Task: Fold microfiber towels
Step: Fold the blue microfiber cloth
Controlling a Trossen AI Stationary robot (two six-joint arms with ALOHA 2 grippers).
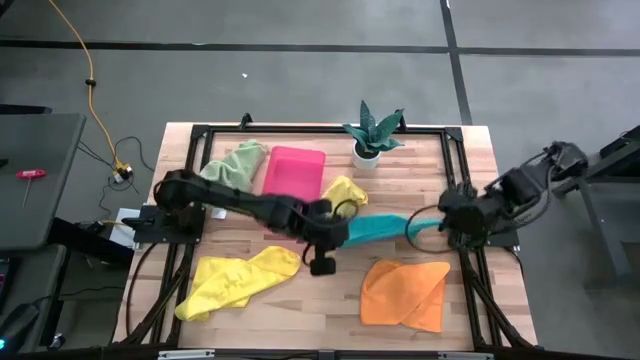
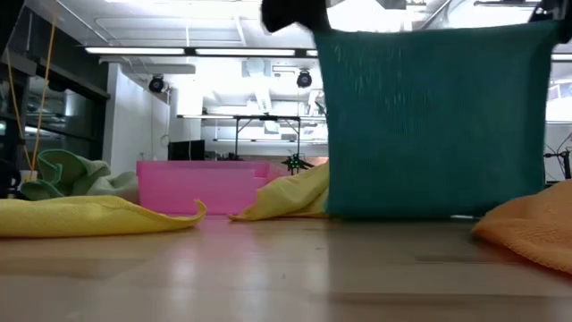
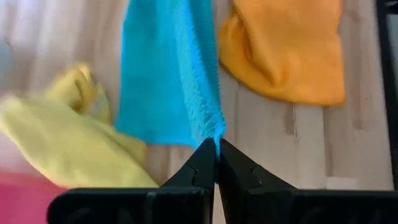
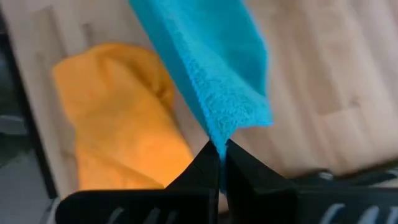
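A teal towel point(image 2: 429, 125) hangs as a flat sheet between my two grippers over the middle of the table; from above it shows as a narrow band point(image 1: 385, 228). My left gripper point(image 1: 338, 238) is shut on its left top corner, and my right gripper point(image 1: 440, 222) is shut on its right top corner. A yellow towel point(image 1: 235, 280) lies crumpled at the near left and an orange towel point(image 1: 405, 292) at the near right. A second yellow towel point(image 1: 345, 190) lies beside the pink tray. A pale green towel point(image 1: 235, 162) lies at the far left. My left gripper pinches the teal towel's top corner point(image 3: 217, 132) between its two shut fingers, from above. The towel hangs below it, stretched toward the other gripper. My right gripper pinches the opposite top corner point(image 4: 219, 134) between its two shut fingers, from above. The towel hangs spread flat, its lower edge point(image 2: 429, 213) down near the table top; whether it touches I cannot tell.
A rigid pink tray point(image 1: 293, 172) stands at the far middle left. A potted plant point(image 1: 372, 135) stands at the far edge. Bare wood shows near the front edge between the yellow and orange towels point(image 1: 330, 310).
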